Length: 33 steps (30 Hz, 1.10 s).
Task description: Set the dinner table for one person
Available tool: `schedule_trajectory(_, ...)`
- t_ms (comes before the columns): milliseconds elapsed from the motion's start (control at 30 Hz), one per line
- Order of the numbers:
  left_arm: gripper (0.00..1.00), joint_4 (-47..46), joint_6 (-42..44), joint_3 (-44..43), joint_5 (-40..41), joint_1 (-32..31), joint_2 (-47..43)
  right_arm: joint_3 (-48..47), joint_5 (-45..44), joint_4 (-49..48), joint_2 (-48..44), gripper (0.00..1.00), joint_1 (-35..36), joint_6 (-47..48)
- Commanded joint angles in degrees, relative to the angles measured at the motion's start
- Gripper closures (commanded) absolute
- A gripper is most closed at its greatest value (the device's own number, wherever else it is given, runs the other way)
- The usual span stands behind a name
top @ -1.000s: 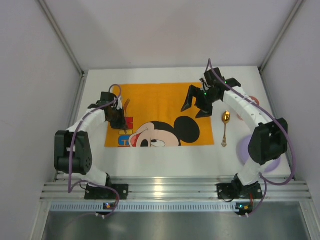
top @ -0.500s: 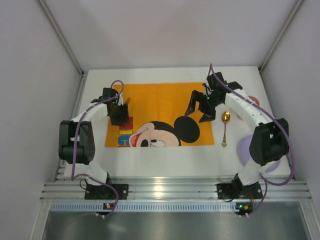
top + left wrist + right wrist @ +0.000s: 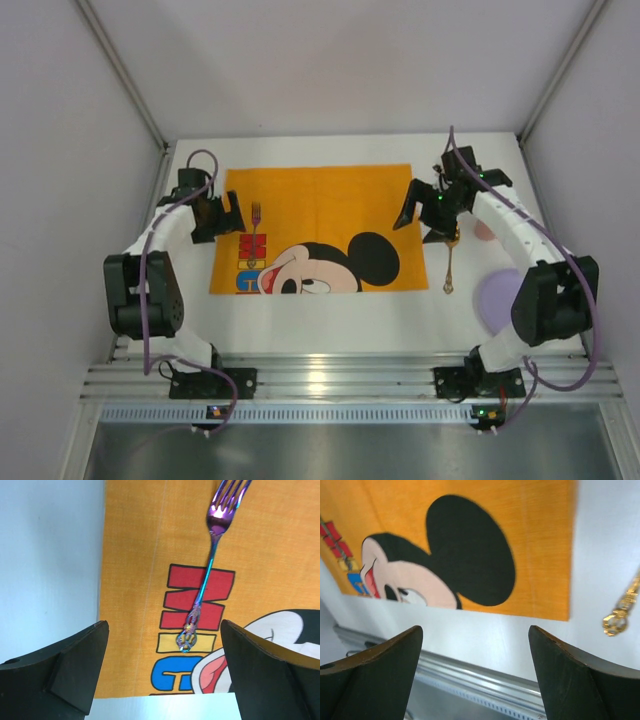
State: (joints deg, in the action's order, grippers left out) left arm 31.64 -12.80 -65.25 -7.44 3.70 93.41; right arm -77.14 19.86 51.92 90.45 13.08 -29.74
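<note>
L jaws are spread wide w/ nothing in them. In the wrist view a purple-blue fork (image 3: 210, 565) lies on the orange mat (image 3: 130, 555) between them, its handle end over the red & yellow blocks. R jaws are also spread and empty, above the mat's right edge. The tip of a gold spoon (image 3: 620, 614) handle sits just beside that edge.

The white surface (image 3: 320, 320) fills the floor of a pale-walled booth, w/ a metal rail (image 3: 320, 378) along the near side. The mat lies on it, centre-left.

Vs. 0.5 s ago: the L arm (image 3: 165, 235) has pulled back to the mat's left edge, so the fork now shows uncovered from above. The R arm (image 3: 510, 225) has swung right, off the black ear print, and its jaws now hang over the spoon's bowl end, partly hiding it.

A lilac plate (image 3: 497, 300) sits right of the spoon, part covered by the R arm's elbow. A small pink item (image 3: 484, 231) near the forearm is too hidden to identify.
</note>
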Motion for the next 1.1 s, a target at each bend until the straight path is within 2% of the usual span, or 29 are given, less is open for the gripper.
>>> schedule_trajectory(0, 0.01, -0.2, -2.6, -2.2, -0.8, -0.2, -3.9, 2.5, -9.0, 1.0, -5.4, 0.13, -4.5, 1.2)
schedule_trajectory(100, 0.01, -1.4, -4.6, -1.4, -4.1, -0.3, -5.1, 5.9, -16.3, 2.2, -6.5, 0.17, -7.8, 0.8)
schedule_trajectory(200, 0.01, -2.7, -5.7, -0.1, -7.3, -1.0, -5.6, 8.8, -19.7, 1.3, -5.8, 0.26, -9.8, 0.4)
schedule_trajectory(333, 0.01, -2.9, -5.2, 0.5, -7.5, -2.7, -4.7, 10.1, -23.9, -1.0, -0.1, 0.35, -10.4, -0.1)
schedule_trajectory(467, 0.01, -2.2, -4.4, 0.2, -7.4, -2.8, -4.4, 10.3, -27.3, -2.9, 4.0, 0.39, -11.0, 0.5)
schedule_trajectory(733, 0.01, -0.6, -2.6, 0.0, -6.8, -2.7, -5.6, 8.2, -28.4, -7.4, 11.4, 0.5, -12.2, 2.5)
schedule_trajectory(1067, 0.01, 1.1, -0.3, -0.7, -4.6, -2.8, -5.8, 8.2, -28.1, -9.6, 14.3, 0.54, -11.6, 3.5)
